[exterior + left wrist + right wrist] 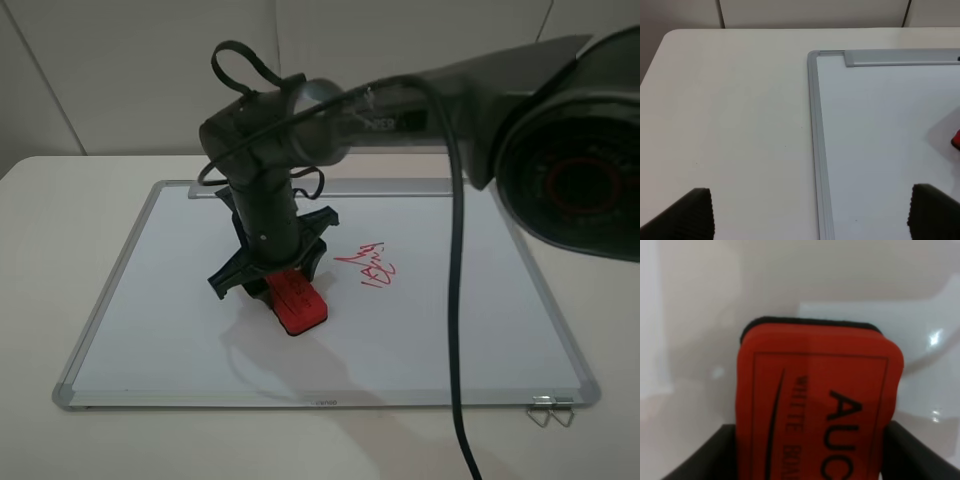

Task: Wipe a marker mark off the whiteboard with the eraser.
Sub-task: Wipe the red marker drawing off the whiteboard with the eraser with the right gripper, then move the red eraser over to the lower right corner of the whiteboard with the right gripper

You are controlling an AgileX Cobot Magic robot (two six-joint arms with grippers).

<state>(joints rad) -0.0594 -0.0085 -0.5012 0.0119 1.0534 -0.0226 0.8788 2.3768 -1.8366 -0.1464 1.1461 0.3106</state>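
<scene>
Diagonally across the whiteboard (pixel 450 340), long axis of the eraser (pixel 299 303).

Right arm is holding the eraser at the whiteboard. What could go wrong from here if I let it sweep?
1. The red scribble lies close beside the eraser; a wide stroke may smear the wrong ink.
2. The right gripper and its arm hide the whiteboard behind the eraser, so what gets wiped cannot be checked.
3. The left gripper hangs open well short of the whiteboard; nothing visibly pins the whiteboard, so it may slide.
</scene>
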